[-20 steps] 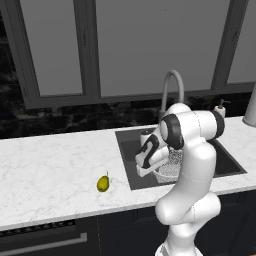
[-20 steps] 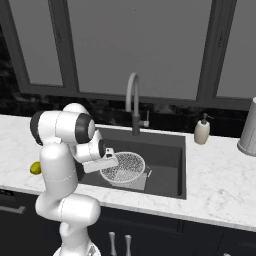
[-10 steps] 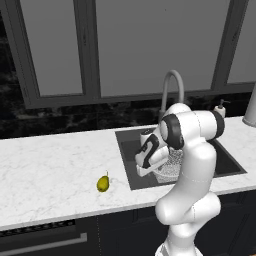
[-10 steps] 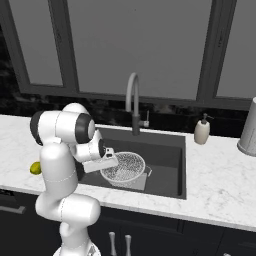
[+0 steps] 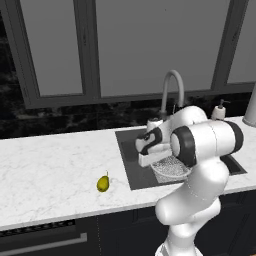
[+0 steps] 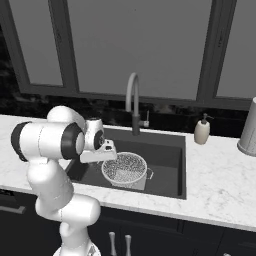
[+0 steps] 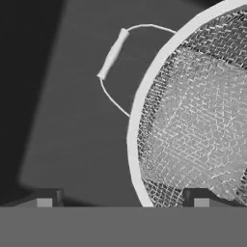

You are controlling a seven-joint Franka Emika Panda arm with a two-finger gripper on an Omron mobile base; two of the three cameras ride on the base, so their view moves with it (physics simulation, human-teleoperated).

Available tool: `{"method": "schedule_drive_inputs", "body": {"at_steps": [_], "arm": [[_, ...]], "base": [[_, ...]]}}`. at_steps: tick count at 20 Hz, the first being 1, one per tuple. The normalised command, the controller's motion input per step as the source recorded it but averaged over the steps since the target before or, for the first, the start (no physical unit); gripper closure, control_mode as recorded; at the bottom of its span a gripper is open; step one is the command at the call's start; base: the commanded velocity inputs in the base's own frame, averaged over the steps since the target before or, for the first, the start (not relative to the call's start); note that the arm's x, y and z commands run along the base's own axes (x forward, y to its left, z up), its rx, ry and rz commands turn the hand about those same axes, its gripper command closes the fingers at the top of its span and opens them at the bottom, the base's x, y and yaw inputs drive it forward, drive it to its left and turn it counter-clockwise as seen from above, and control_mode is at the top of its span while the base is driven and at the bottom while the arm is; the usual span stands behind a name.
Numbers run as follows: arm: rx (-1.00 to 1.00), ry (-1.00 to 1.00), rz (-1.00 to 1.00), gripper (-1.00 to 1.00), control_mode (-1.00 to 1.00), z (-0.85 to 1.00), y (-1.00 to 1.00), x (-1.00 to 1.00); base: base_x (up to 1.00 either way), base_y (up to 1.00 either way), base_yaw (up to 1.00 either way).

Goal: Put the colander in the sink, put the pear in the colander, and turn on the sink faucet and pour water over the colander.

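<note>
Your gripper [image 7: 123, 200] stands open above the colander [image 6: 125, 169] rim in the sink [image 6: 167, 152]; the pear [image 5: 103, 183] lies at 9 o'clock from it.

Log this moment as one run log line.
colander: in sink | pear: on counter | end effector: open, straddling colander rim

We take the sink [image 6: 170, 165] as our landmark. The colander [image 6: 125, 169] sits inside it, toward its front. The sink faucet [image 6: 133, 102] stands behind the sink, at its back edge. The pear [image 5: 103, 183] lies on the counter [image 5: 50, 175] left of the sink, near the front edge. The soap dispenser [image 6: 202, 131] stands behind the sink's right corner.
</note>
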Motion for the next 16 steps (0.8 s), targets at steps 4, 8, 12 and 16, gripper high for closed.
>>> {"method": "schedule_drive_inputs", "body": {"at_steps": [4,8,12,16], "arm": [[0.14,0.00,-0.13,-1.00,-1.00,0.68,0.38,-1.00],[0.17,0.00,-0.10,-1.00,-1.00,0.34,0.61,-1.00],[0.08,0.00,-0.18,-1.00,-1.00,0.76,0.58,-0.82],[0.00,-0.03,-0.26,-1.00,-1.00,1.00,0.49,-0.22]], "base": [[0.00,0.00,0.00],[0.00,0.00,0.00],[0.00,0.00,0.00],[0.00,0.00,0.00]]}}
